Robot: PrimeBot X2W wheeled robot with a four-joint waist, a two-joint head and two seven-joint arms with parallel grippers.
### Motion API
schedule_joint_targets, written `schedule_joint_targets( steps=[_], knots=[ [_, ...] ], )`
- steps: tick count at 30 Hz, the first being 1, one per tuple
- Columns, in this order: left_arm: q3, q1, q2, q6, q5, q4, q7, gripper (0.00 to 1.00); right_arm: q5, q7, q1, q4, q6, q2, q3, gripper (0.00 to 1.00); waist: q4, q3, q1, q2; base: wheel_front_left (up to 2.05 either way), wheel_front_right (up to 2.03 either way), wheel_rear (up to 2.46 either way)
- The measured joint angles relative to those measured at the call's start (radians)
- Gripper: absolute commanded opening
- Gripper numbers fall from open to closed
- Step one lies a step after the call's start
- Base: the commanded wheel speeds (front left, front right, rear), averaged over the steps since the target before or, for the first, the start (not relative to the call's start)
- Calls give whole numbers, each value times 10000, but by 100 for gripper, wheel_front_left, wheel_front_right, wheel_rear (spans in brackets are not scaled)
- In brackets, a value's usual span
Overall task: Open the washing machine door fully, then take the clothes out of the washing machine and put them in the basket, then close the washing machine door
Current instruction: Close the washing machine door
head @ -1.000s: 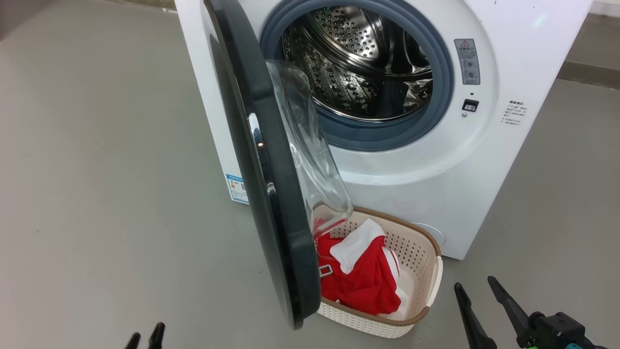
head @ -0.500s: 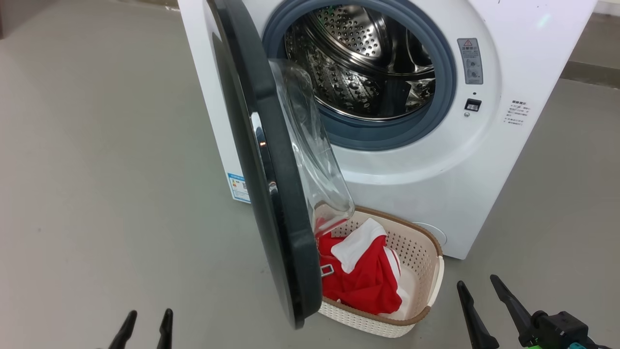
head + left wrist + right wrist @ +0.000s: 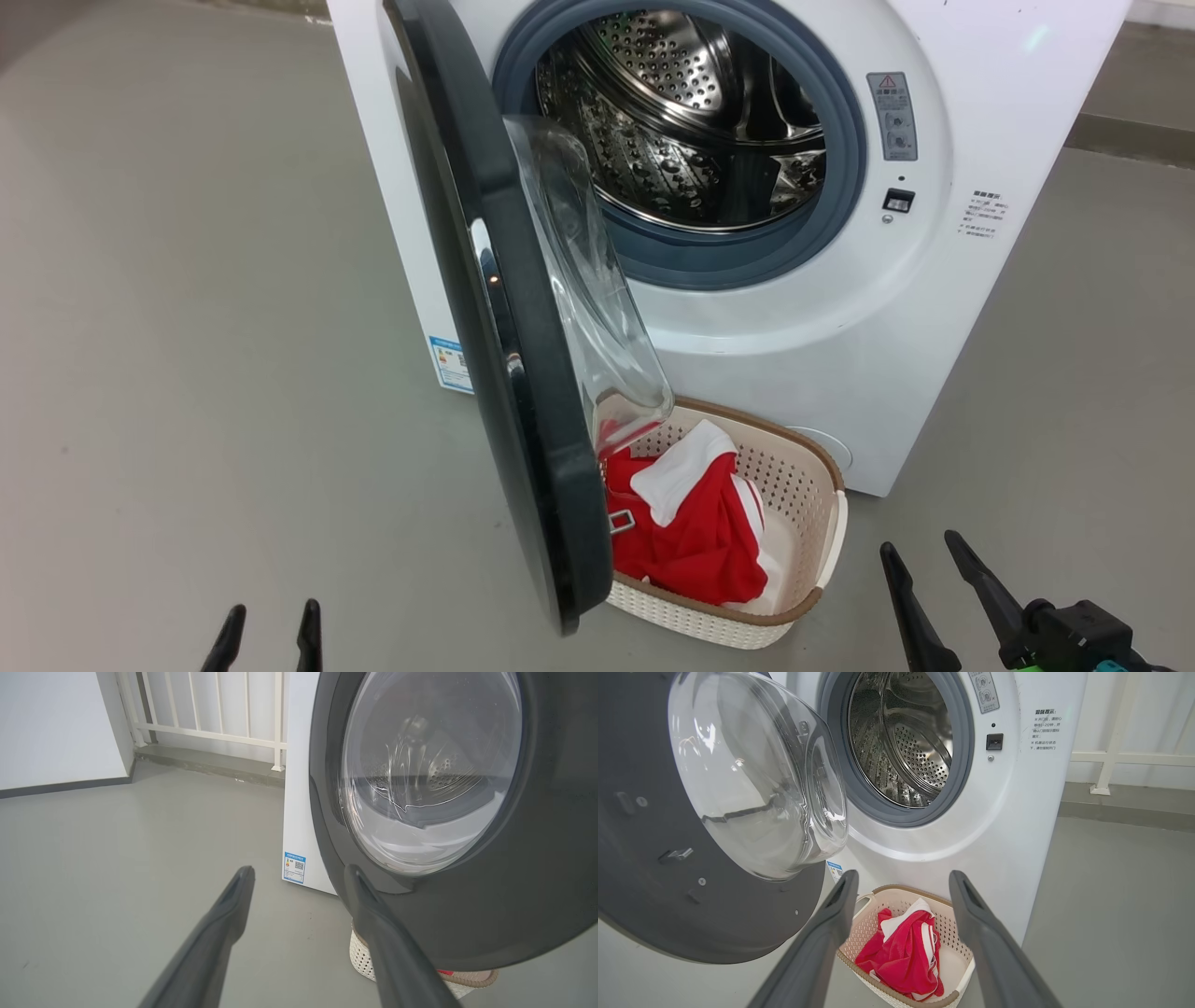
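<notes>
head view | washing machine door (image 3: pixel 523 392) hides left end of basket (image 3: pixel 812 485) and part of clothes (image 3: pixel 700 551) | washing machine (image 3: pixel 840 373) top cut by edge | blue label (image 3: pixel 450 364) print too small to read | left wrist view | basket mostly behind door

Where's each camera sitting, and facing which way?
Head: up on the robot, looking forward and down at the washing machine, its open door and the basket; both jaws' tips at the bottom edge, open.
Left wrist: low, left of the door, facing its outer glass; own open jaws.
Right wrist: low, facing the drum and clothes in the basket; own open jaws.
Shared: both wrist views show the door, opposite faces.
</notes>
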Motion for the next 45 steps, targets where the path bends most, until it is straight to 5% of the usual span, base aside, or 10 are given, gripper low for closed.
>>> schedule_joint_targets(
  steps=[20,22,24,25,26,32,40,45],
  knots=[
    [79,105,-123,0,-21,2,0,100,65,0,2,40,0,44,46,100,16,-177,0,-1,0,0,0],
    [-21,102,-119,0,-205,15,0,48,65,0,2,40,0,48,46,100,-5,-179,0,0,0,0,0],
    [-213,86,-73,0,-719,36,0,29,65,0,2,40,0,52,50,100,-36,-171,0,0,0,0,0],
    [-370,65,25,0,-993,50,0,8,65,0,2,40,0,52,50,100,-53,-166,0,-1,0,0,0],
    [-554,23,169,0,-1350,73,0,0,65,0,2,40,0,52,50,100,-73,-160,0,0,0,0,0],
    [-1287,-788,1371,0,-3772,-50,0,0,65,0,2,35,0,52,33,100,-202,-76,0,0,0,0,0],
    [-1684,-1583,2416,0,-9858,-968,36,0,65,0,0,31,0,54,4,100,-408,103,0,-1,0,0,0],
    [-2077,-1775,3049,0,-12968,-2015,1204,0,65,0,-14,2,0,50,6,100,-498,292,0,0,0,0,0]
  ],
)
